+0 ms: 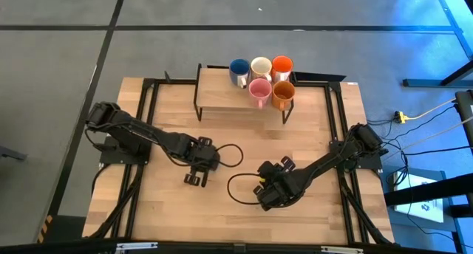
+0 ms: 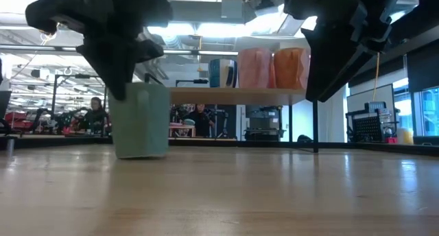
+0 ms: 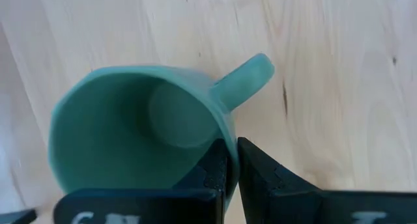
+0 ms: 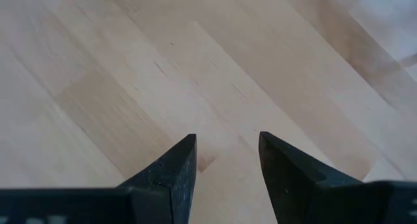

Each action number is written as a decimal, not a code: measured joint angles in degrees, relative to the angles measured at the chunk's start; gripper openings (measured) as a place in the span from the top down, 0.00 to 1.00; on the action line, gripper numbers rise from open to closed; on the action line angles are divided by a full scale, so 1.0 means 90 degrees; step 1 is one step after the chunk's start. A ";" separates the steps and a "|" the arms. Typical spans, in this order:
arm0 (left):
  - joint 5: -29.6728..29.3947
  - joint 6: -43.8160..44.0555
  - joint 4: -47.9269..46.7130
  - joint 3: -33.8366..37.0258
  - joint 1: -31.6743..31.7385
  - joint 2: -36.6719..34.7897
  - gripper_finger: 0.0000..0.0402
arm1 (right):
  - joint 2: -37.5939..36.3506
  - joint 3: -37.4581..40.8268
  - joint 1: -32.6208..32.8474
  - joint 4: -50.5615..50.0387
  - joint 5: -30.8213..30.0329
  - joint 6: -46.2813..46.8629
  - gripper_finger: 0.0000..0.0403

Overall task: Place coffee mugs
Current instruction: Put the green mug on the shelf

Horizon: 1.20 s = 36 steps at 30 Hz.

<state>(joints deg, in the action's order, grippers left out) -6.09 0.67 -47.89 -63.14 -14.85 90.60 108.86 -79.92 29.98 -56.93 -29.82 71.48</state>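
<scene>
The green mug [image 3: 137, 126] stands upright on the wooden table, its handle [image 3: 244, 81] sticking out to one side; in the low view the green mug [image 2: 142, 119] sits under my left gripper [image 2: 123, 85]. My left gripper [image 3: 232, 155] is shut on its rim. In the high view my left gripper [image 1: 196, 176] covers the mug. Blue [image 1: 239, 71], white [image 1: 261, 65], orange-red [image 1: 281, 65], pink [image 1: 259, 90] and orange-brown [image 1: 283, 94] mugs stand on a raised shelf at the far edge. My right gripper [image 4: 226, 165] hangs open over bare table at the near right. My left gripper holds the green mug by its wall at the rim [image 3: 229, 129], right beside the handle's root. One finger [image 3: 212, 168] is inside the cup and the other [image 3: 257, 168] outside, coming from above and pointing down. The mug is upright, with its base seemingly on the table.
The shelf [image 1: 222, 99] is a wooden board on black metal legs at the table's far middle, with bare room on its left half. A black frame [image 1: 148, 121] runs along the table's sides. Cables loop above the table between the arms [image 1: 235, 184]. People sit in the room beyond [image 2: 96, 112].
</scene>
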 joint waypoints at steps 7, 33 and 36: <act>0.0079 -0.0237 0.0532 -0.0044 0.0007 0.0038 0.96 | 0.0000 0.0000 -0.0001 0.0041 0.0001 0.0000 0.62; 0.0241 -0.0561 -0.1227 -0.1719 -0.0136 -0.0401 0.72 | 0.0000 0.0000 0.0002 0.3046 -0.0073 -0.0855 0.59; 0.0235 -0.0501 -0.1296 -0.1489 -0.0230 -0.1140 0.72 | 0.0000 0.0000 0.0002 0.3743 -0.0171 -0.1204 0.53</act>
<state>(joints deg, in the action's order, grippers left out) -3.98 -3.84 -59.55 -76.54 -16.92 80.34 108.86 -79.92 30.00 -23.23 -31.36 60.65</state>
